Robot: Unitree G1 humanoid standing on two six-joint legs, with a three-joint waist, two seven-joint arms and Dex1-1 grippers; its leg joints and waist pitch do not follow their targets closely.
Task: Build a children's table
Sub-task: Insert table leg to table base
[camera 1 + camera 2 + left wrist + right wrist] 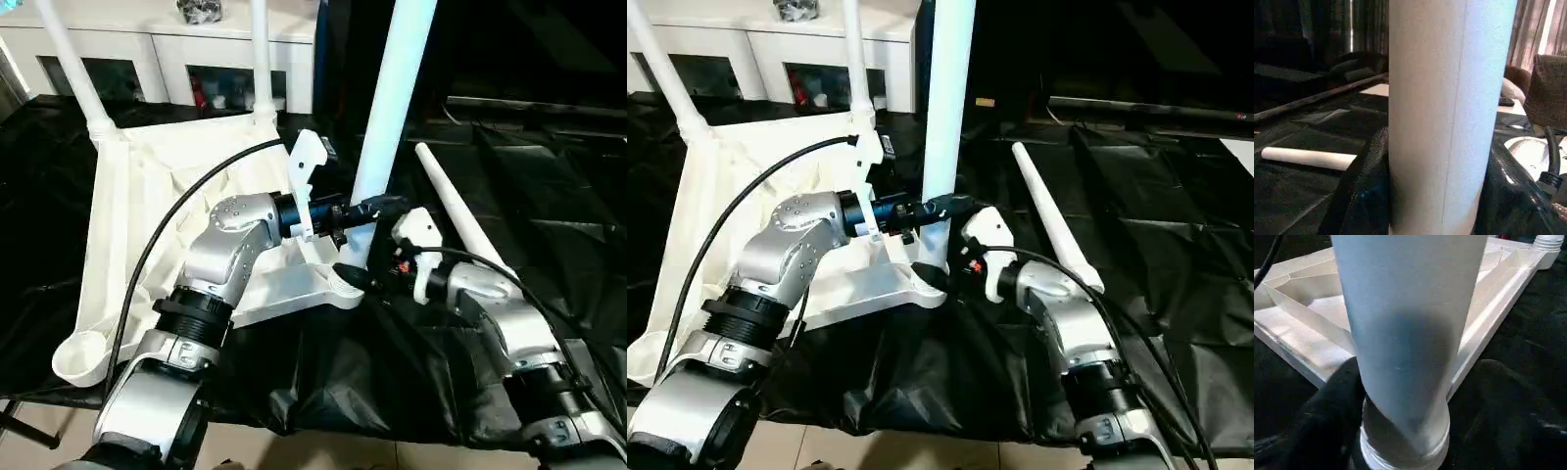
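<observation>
The children's table lies upside down on black cloth, its white ribbed underside (147, 196) facing up. Two legs (73, 69) (261, 59) stand in the far corner sockets. A third leg (392, 98) stands upright at the near right corner, with my left gripper (377, 208) shut on it a little above its base. The left wrist view has a black finger (1364, 196) on each side of this leg (1444, 122). My right gripper (358, 277) is lower, open, straddling the leg's foot (1405, 333) at the socket (1400, 450). Another leg (460, 220) lies loose on the cloth to the right.
The near left corner socket (83, 354) holds no leg. A white cabinet (147, 49) with glass doors stands behind the table top. A black cable (167, 225) arcs over my left arm. The cloth drops off at the front edge onto tiled floor.
</observation>
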